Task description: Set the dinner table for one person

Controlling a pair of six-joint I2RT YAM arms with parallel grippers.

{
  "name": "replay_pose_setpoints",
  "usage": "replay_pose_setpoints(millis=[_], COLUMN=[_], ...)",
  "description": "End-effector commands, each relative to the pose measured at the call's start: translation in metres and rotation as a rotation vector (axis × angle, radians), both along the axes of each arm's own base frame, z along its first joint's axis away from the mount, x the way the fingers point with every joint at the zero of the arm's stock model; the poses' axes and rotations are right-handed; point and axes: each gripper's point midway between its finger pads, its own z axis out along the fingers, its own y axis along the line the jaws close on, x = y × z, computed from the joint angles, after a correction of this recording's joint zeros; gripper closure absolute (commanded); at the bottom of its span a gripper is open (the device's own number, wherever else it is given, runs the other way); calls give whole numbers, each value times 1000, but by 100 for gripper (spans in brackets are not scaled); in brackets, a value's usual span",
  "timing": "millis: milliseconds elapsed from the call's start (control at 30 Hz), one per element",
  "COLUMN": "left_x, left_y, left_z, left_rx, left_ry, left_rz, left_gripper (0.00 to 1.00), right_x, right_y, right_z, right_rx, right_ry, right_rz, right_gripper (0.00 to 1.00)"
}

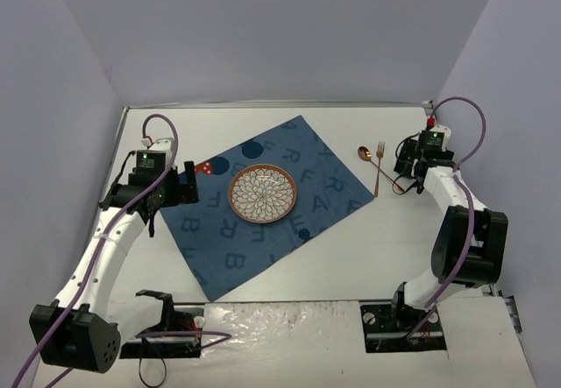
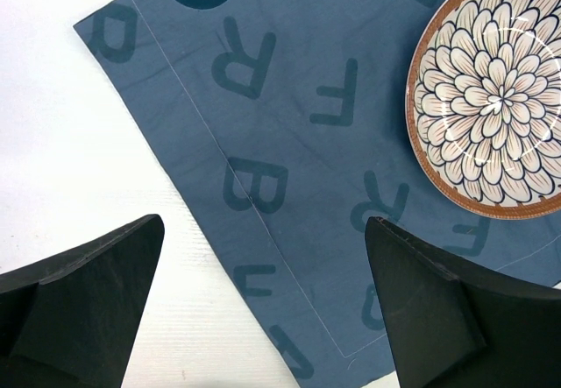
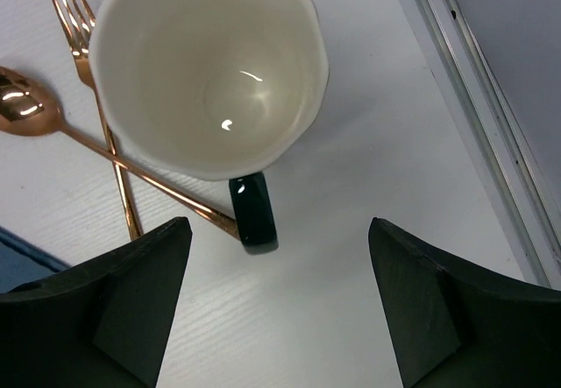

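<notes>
The dinner table (image 1: 377,252) is a white top with a dark blue letter-printed placemat (image 1: 263,208) lying askew on it. A flower-patterned plate (image 1: 263,194) with a brown rim sits mid-mat. Right of the mat lie a copper spoon (image 1: 364,153) and fork (image 1: 379,151), their handles crossed. In the right wrist view a cream-lined mug (image 3: 206,73) stands upright, its dark green handle (image 3: 254,213) pointing at my right gripper (image 3: 279,230). That gripper is open, and the handle's tip reaches between its fingertips without touching either. My left gripper (image 2: 265,226) hangs open over the mat's left edge.
The table's metal rim (image 3: 473,99) runs close to the right of the mug. The fork (image 3: 83,46) and spoon (image 3: 17,108) lie right beside the mug on its left. Purple walls enclose the table on three sides.
</notes>
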Motion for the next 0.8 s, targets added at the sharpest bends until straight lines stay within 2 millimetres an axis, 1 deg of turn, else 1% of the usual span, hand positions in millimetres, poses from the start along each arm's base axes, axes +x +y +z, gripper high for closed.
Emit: replay_pose_setpoints(millis=[0, 100, 200, 367, 433, 467, 567, 600, 667, 700, 767], left_x=[9, 9, 10, 11, 11, 12, 12, 12, 12, 12, 12], left_y=[7, 9, 11, 10, 10, 11, 11, 10, 10, 9, 9], left_z=[11, 10, 9, 6, 6, 7, 6, 5, 6, 5, 5], left_rx=[12, 12, 12, 5, 5, 5, 2, -2, -5, -6, -8], left_ry=[-51, -47, -43, -34, -35, -36, -37, -36, -35, -32, -33], left_rz=[22, 29, 35, 28, 30, 33, 33, 29, 27, 26, 26], left_gripper=[3, 3, 3, 3, 3, 3, 3, 3, 3, 3, 3], right_x=[35, 43, 47, 52, 53, 54, 54, 54, 52, 51, 51], right_y=[1, 1, -2, -7, -9, -10, -12, -13, -16, -17, -19], right_z=[24, 22, 19, 15, 12, 12, 13, 13, 14, 14, 20], right_rx=[-2, 5, 5, -8, -9, -12, -21, -28, -46, -52, -62], right_ry=[-127, -140, -142, -139, -134, -136, -139, -137, -132, -131, -141], right_rz=[68, 85, 90, 106, 108, 113, 116, 113, 110, 107, 104], right_gripper=[26, 30, 36, 55, 58, 62, 72, 77, 84, 90, 94])
